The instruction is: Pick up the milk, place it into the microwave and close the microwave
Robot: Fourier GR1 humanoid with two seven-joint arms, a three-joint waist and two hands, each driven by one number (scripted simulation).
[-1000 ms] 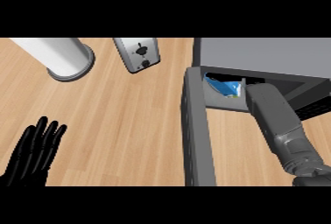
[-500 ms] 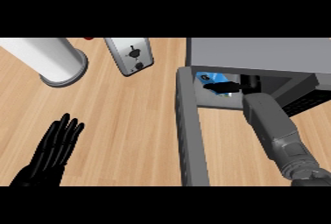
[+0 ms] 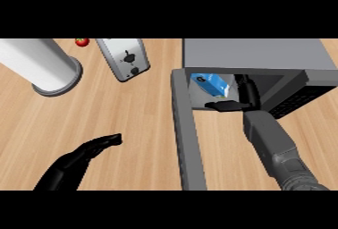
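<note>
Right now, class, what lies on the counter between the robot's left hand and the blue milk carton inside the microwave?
In the head view, the open grey microwave door stands between the left hand and the blue milk carton, with bare wooden counter before it.

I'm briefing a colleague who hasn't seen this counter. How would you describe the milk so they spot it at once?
Find the grey microwave at the counter's far right, its door swung open toward the viewer. Inside its opening, at the left, sits the milk, a small blue carton, tilted, just left of the right hand. It is the only blue thing in view.
</note>
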